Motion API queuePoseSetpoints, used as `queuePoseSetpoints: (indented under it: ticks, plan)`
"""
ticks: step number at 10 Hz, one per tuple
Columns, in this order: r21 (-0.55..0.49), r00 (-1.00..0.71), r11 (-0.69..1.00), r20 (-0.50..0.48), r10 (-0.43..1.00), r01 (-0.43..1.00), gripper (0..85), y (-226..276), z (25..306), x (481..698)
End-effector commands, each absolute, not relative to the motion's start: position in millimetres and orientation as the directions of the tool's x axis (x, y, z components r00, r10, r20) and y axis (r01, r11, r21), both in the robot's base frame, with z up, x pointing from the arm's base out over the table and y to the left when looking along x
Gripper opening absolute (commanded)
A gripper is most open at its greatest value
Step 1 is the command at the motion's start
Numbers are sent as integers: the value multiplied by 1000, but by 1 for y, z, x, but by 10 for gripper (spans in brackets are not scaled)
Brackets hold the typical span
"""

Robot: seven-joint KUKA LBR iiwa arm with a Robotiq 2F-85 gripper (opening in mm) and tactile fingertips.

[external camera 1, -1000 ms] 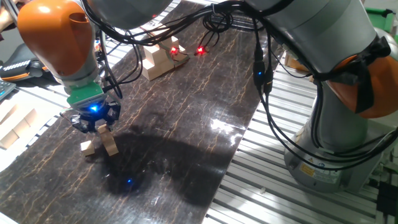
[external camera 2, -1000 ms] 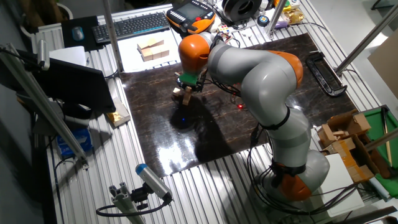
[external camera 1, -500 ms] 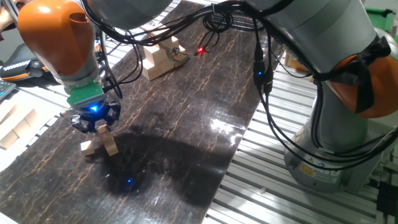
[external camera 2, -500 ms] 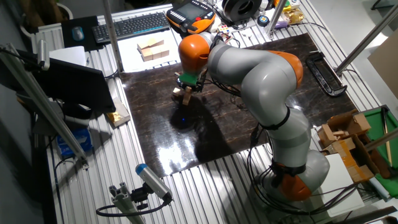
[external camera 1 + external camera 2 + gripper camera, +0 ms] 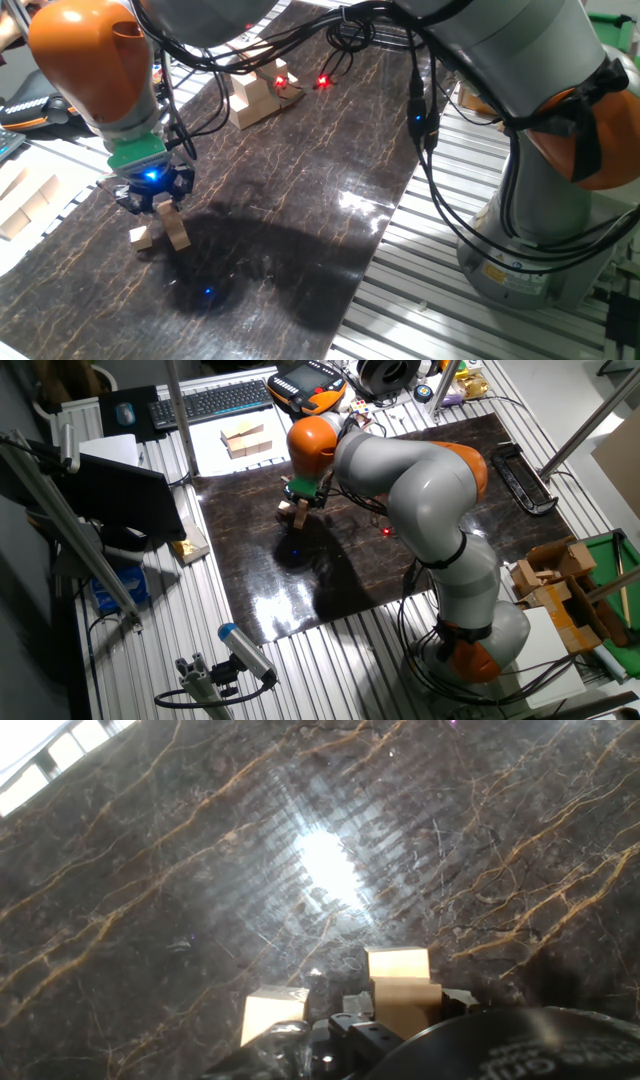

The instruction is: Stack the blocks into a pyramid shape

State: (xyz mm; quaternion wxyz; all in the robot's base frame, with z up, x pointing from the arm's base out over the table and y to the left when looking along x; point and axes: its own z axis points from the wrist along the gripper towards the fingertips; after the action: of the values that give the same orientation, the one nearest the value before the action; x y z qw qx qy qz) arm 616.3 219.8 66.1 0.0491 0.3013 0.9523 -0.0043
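Two light-tan blocks lie on the dark marbled mat near its left edge. The tall tilted block [image 5: 176, 230] reaches up into my gripper [image 5: 158, 203], and the low block [image 5: 143, 238] lies just to its left. In the hand view the right block [image 5: 402, 985] and the left block [image 5: 270, 1014] flank the gripper body at the bottom edge. From the other side, the blocks [image 5: 294, 512] sit right under the gripper [image 5: 299, 503]. The fingers are closed on the tall tilted block. Several more blocks [image 5: 254, 96] stand stacked at the mat's far end.
The dark mat [image 5: 300, 200] lies on a slatted aluminium table. Wooden pieces rest on white paper [image 5: 245, 438] beyond the mat, near a keyboard [image 5: 210, 402]. The arm's base [image 5: 470, 630] and cables stand at the mat's other side. A red light [image 5: 323, 81] glows near the stack.
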Motion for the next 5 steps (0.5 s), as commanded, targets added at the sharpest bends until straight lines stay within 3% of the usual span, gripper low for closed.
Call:
queuePoseSetpoints:
  ticks: [1,5]
  plan:
    - [25,-814,818,-94,574,574,383,220,66,616]
    - [23,-815,819,-91,573,573,373,220,66,616]
